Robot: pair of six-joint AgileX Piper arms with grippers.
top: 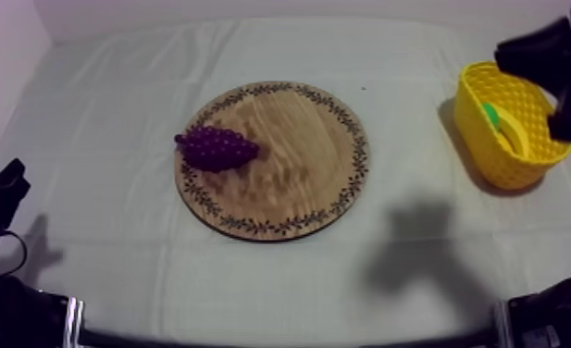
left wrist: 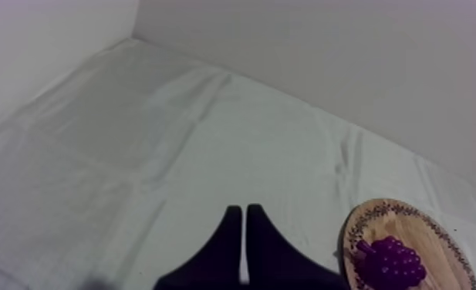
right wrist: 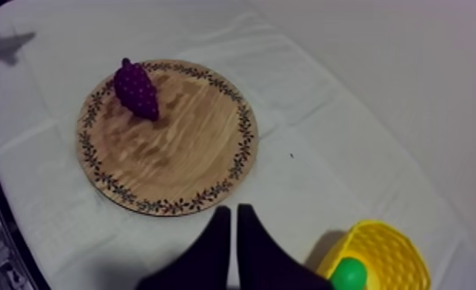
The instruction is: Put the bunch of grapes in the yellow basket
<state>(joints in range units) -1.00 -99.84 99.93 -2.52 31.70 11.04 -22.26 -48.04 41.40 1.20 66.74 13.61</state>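
The grapes lie at the board rim, well apart from the basket; left hand and right hand are both closed, empty.

grapes on board, basket right

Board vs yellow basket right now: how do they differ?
The wooden board is flat, round and brown with a patterned rim; the yellow basket is a deep, lattice-walled tub. The board lies mid-table; the basket stands at the table's right side. The board carries the bunch of grapes near its rim; the basket holds a green thing of unclear kind. Both rest on the grey-white cloth.
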